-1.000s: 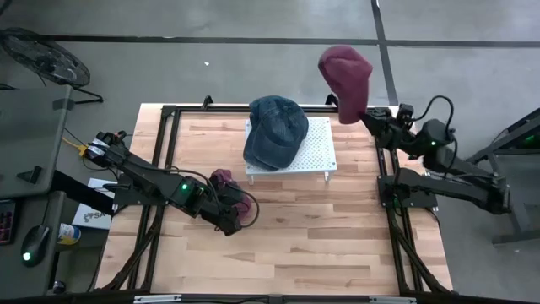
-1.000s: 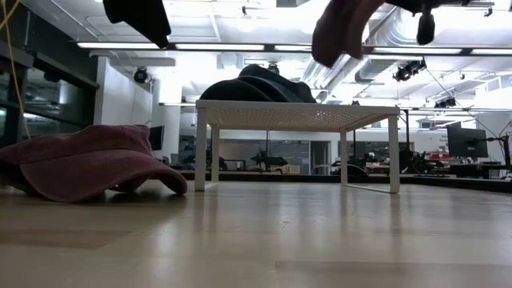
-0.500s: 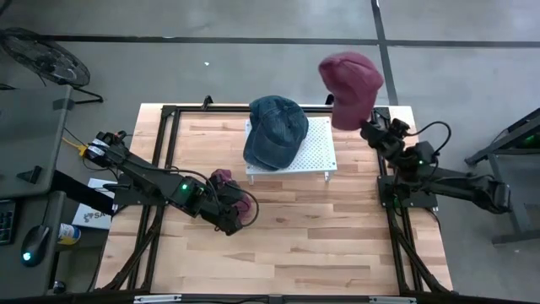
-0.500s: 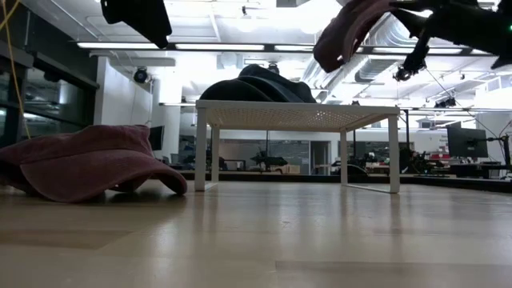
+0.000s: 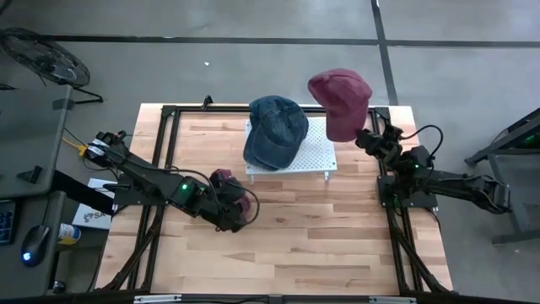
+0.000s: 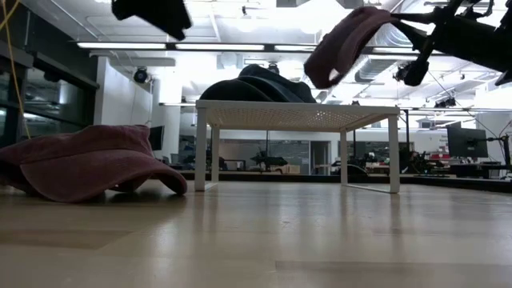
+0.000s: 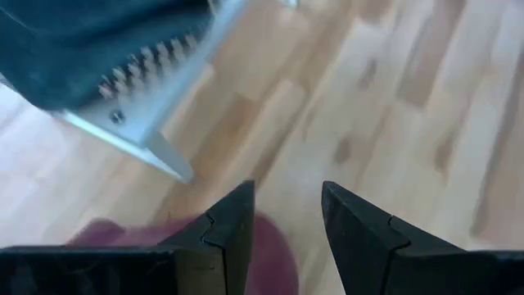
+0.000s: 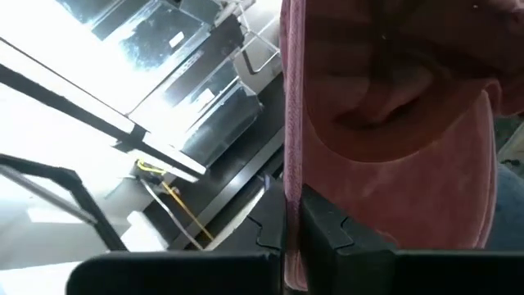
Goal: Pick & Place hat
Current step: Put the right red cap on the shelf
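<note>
Maroon hat (image 5: 340, 100), soft cloth w/ curved brim, hangs in the air over the counter's (image 5: 287, 245) far right corner, brim pinched in the right tool (image 5: 364, 138). Denim cap (image 5: 275, 129) sits domed on a white perforated metal rack (image 5: 316, 152) near the far edge. Left tool (image 5: 234, 221), fingers spread, hovers over a second maroon cap (image 6: 88, 160) lying flat on the pale wood planks, left of centre.

cap (image 5: 275, 128) on rack (image 5: 317, 150) | second cap (image 5: 231, 196) left, on table (image 5: 304, 236)
</note>
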{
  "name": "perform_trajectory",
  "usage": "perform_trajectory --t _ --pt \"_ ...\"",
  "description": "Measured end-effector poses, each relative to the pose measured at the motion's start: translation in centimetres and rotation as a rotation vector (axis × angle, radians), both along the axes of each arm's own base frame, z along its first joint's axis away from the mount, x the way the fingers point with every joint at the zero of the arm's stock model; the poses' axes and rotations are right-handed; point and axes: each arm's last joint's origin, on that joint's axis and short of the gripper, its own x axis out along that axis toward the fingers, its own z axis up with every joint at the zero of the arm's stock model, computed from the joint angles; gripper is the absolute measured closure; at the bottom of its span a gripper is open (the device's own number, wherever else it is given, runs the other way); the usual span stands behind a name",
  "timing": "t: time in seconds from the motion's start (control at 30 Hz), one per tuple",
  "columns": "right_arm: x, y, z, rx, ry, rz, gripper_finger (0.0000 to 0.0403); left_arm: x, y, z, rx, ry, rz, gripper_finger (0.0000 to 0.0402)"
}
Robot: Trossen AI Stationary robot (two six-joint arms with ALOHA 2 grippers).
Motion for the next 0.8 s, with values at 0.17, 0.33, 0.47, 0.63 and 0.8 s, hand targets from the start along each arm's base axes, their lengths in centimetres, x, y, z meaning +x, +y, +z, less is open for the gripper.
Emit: perform_trajectory --t 0.17,0.33,0.47,0.63,0.8 --pt "-0.1 0.1 0.2 -0.020 -0.023 0.008 0.0396 1.7 1.6 0.9 0.025 -0.142 0.078 0.0261" --pt "-0.6 0.3 0.9 -0.063 -0.090 0.002 0.0396 4.2 3.6 2.9 0.001 -0.361 0.070 0.0261" --pt "-0.8 0.4 1.2 -0.091 -0.128 -0.002 0.0396 5.7 5.1 4.9 0.001 -0.550 0.009 0.0261" --pt "-1.0 0.5 1.5 -0.105 -0.165 0.006 0.0396 6.4 6.7 6.5 0.077 -0.678 -0.042 0.0261" --pt "-1.0 0.4 2.7 -0.081 -0.202 -0.002 0.0397 7.0 7.6 7.0 0.335 -0.663 -0.124 0.0261"
